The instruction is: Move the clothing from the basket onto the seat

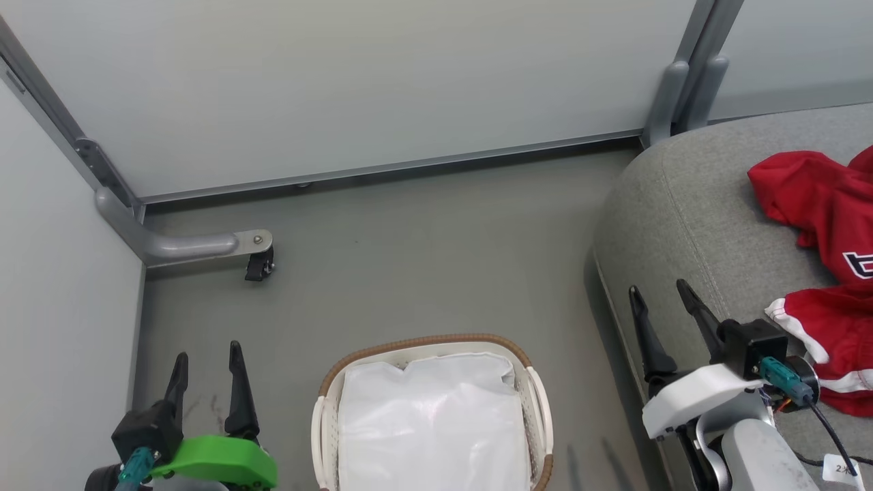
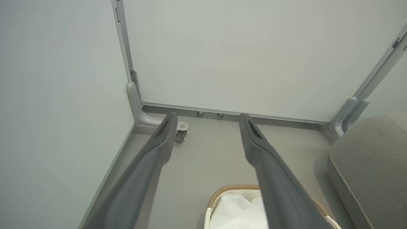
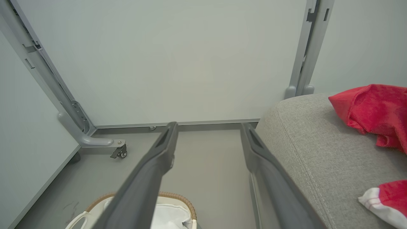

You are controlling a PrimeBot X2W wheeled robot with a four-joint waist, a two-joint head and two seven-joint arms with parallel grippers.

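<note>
The red clothing [image 1: 829,273] with white trim lies on the grey seat [image 1: 689,198] at the right; it shows again as red clothing [image 3: 375,111] on the seat [image 3: 318,152]. The white basket [image 1: 327,423] with a brown rim stands on the floor at bottom centre, showing its white liner [image 1: 433,423] inside. My left gripper [image 1: 208,365] is open at the lower left, left of the basket. My right gripper [image 1: 663,303] is open over the seat's left edge, left of the clothing. The basket's rim [image 2: 235,188] appears under my left fingers [image 2: 162,143].
Pale partition panels [image 1: 354,82] close off the back and left. A grey frame foot with a black caster [image 1: 259,262] sits on the floor at the left. Grey floor [image 1: 423,259] lies between the basket, panels and seat. A cable and tag [image 1: 842,467] hang by my right wrist.
</note>
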